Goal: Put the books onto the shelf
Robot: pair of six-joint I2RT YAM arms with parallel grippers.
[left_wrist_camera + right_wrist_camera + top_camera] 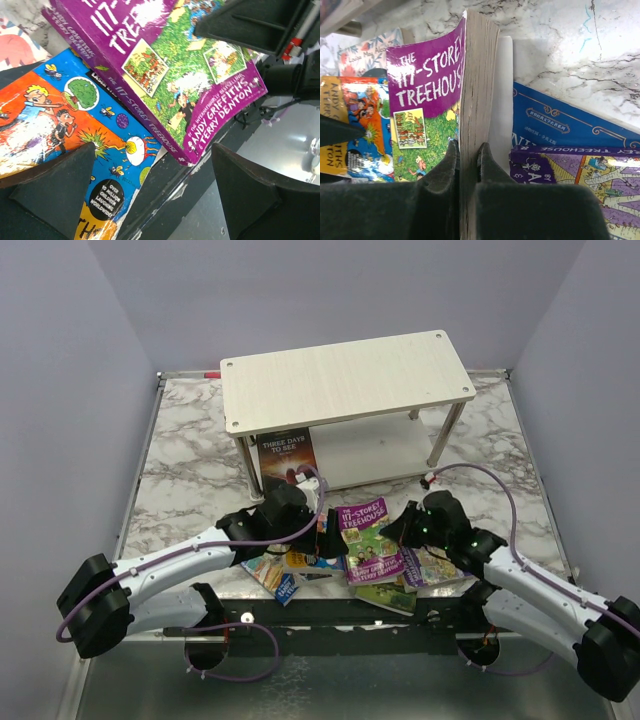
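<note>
Right wrist view: right end effector (468,150) clamps the purple Treehouse book (427,90) by its page edge at the bench's (190,480) near edge; a slow lift to the shelf (345,375) should prevent slipping, while the left end effector (150,175) gapes open.

Two-tier shelf (345,380) behind purple Treehouse book (368,540)

books (372,545) before shelf (345,375), another book (287,455) in it

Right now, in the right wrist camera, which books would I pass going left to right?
Left to right: orange Treehouse book → purple 117-Storey Treehouse book, tilted → blue book.
</note>
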